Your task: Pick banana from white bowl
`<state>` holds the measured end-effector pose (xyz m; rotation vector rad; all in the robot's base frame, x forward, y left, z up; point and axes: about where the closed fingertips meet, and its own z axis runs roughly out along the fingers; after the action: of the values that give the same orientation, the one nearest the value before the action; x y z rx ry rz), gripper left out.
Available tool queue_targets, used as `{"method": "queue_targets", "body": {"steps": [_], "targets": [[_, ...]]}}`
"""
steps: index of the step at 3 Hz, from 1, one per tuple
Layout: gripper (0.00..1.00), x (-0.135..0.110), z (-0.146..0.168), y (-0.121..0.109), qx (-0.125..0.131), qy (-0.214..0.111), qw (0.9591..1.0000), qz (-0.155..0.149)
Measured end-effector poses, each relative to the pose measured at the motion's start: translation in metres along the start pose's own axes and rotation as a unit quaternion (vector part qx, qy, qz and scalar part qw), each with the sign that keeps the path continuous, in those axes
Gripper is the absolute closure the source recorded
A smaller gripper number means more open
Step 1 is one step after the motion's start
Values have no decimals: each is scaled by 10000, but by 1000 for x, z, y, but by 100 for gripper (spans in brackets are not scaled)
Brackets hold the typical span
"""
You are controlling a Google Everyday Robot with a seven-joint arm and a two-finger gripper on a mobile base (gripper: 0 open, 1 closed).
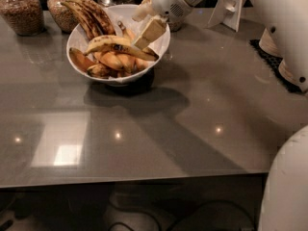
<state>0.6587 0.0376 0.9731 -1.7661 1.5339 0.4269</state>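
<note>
Toward the far left corner of the worktop (173, 134), the banana (113, 44) lies on top of the heap in the white bowl (76, 37). Its long curve runs left to right, and its right end points toward the bowl's right rim. Shorter orange-yellow bananas (115, 61) sit just beneath it, and blackened bananas (91, 14) lean on the far-left rim.

The end effector (138, 32) hangs over the right half of the bowl with its fingers spread. The lower finger (150, 32) slants down to touch the banana close to its right end, while the upper one sits apart near the far rim. Nothing is pinched yet.

The main risk appears to be the hold point. A pinch this near the tip would likely let the long fruit swing down or twist free on lifting. If the lower finger presses down instead of slipping past, it may wedge the banana deeper among its neighbours. A soft, speckled skin could also split or slide under the pads.

A lift that drags on the rim might shift or tip the bowl. The grain jars (21, 12) stand close by along the back edge, so a shoved bowl could knock into them.
</note>
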Motion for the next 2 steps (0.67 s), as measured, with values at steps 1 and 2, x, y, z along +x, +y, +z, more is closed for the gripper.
{"method": "queue_targets", "body": {"steps": [1, 2], "targets": [[42, 3, -5, 1, -1, 94, 9999, 44], [44, 10, 0, 0, -40, 175, 9997, 148]]}}
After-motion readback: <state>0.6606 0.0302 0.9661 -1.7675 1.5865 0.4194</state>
